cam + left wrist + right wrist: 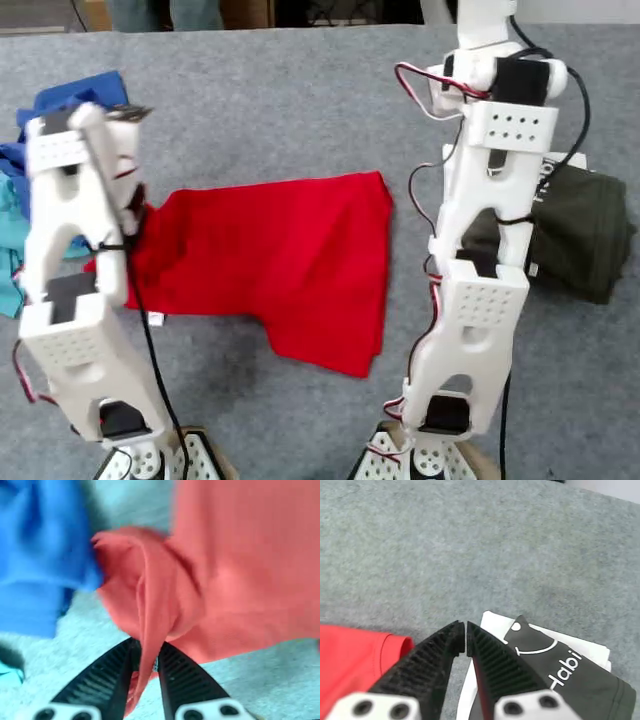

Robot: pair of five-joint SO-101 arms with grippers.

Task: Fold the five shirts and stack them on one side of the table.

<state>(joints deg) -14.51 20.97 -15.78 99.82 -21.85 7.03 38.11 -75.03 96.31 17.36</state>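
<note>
L gripper (145,661) pinching red shirt (240,580) fold; R gripper (465,630) pressed shut near dark shirt (570,680)

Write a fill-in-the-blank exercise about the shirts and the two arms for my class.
1. The spread-out shirt pinched in the left arm's jaws is ___.
2. The right arm's jaws are shut and hold ___.
3. The folded dark shirt lies beside the ___ arm.
Missing words: red; nothing; right.
</note>
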